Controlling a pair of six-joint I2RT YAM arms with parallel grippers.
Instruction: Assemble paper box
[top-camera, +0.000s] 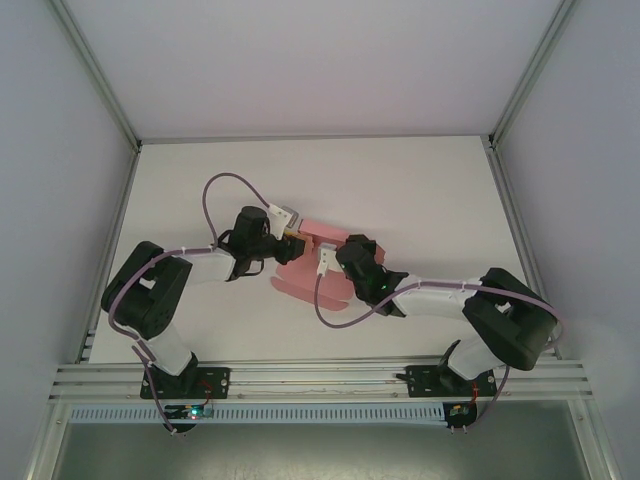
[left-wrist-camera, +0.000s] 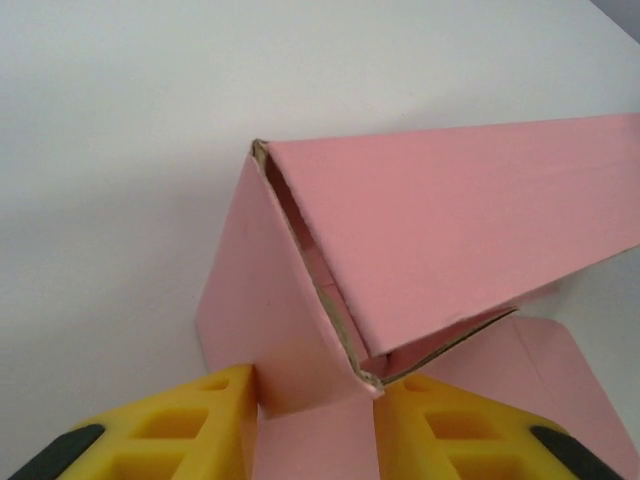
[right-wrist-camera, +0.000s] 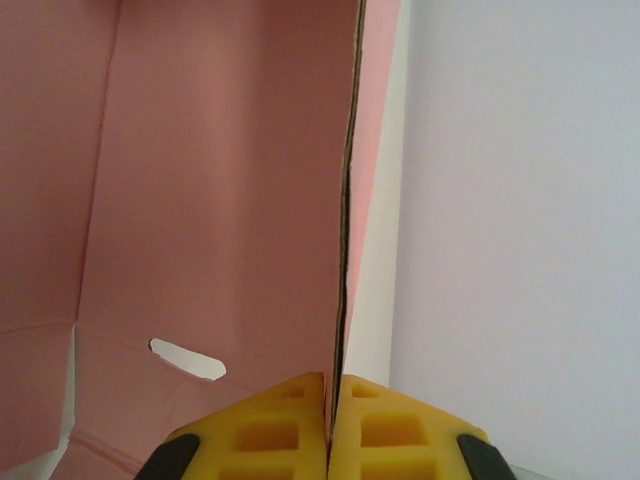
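Right wrist shows right jaws pinching the paper box (right-wrist-camera: 220, 200) edge-on; left jaws straddle its fold, grip unclear.

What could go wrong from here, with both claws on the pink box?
1. The right claw pinches only the thin edge of one panel of the paper box; a pull could tear the panel or slip it free.
2. The left claw straddles a half-folded corner whose seam gapes; pushing on could crush it or let it spring open.
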